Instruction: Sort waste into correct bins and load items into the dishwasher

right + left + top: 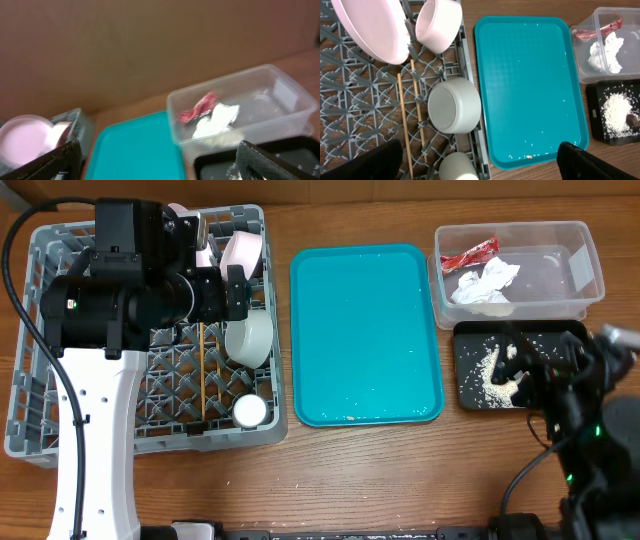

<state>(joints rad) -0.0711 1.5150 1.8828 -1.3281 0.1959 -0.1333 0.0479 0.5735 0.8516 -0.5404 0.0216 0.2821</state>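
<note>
Two claws gape wide, both empty. Left gripper (479,162) hangs over the grey dish rack (350,100), where thin wooden chopsticks (418,110) lie flat on the lattice (side by side, long axis front to back) beside a tipped white bowl (455,105). Right gripper (160,162) faces the clear tub (280,115) holding red wrapper (197,107) and tissue (215,120). Brown wooden table (370,470) underneath.

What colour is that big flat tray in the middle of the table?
The tray is teal, a plain blue-green. It shows best in the overhead view.
</note>
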